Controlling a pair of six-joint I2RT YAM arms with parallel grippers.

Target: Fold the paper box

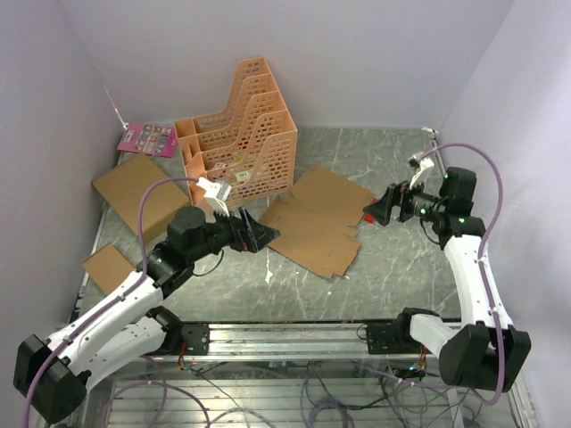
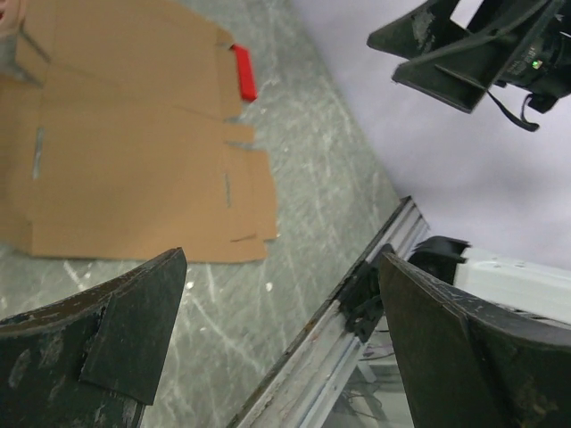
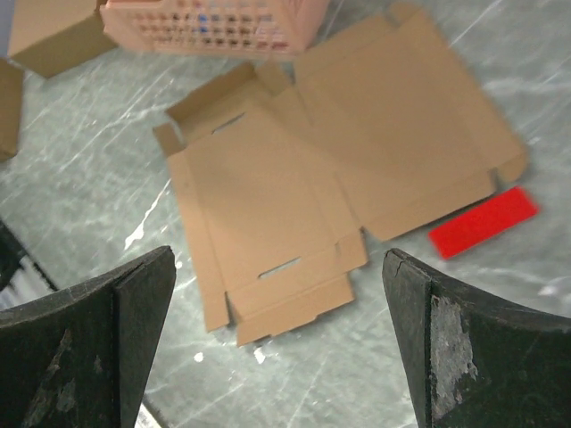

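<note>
A grey marbled table [image 1: 393, 267] is enclosed by pale lilac walls. The paper box [image 1: 317, 218] is found at the middle of the table, just near of an orange rack [image 1: 241, 134] and between the two arms.

Progress: none is recorded. The box is laid out as a flat sheet, no panel is raised and no flap is tucked. All folding is judged to remain: side walls to be stood up along the creases, flaps to be turned in, tabs to be seated in the slots.

Condition of the box: plain brown card, die-cut, with notched flaps at the edges, narrow slots and pressed crease lines. No tears are seen. A red strip [image 3: 483, 222] lies just beside its right edge.

The left gripper [image 1: 264, 234] is held at the sheet's left edge, its fingers spread wide and nothing between them. Contact with the card is not seen. The right gripper [image 1: 369, 215] is held at the right edge, above the red strip, likewise spread and empty.

A larger box [image 1: 134, 192] and a smaller box [image 1: 107, 266] stand close together at the left.
</note>
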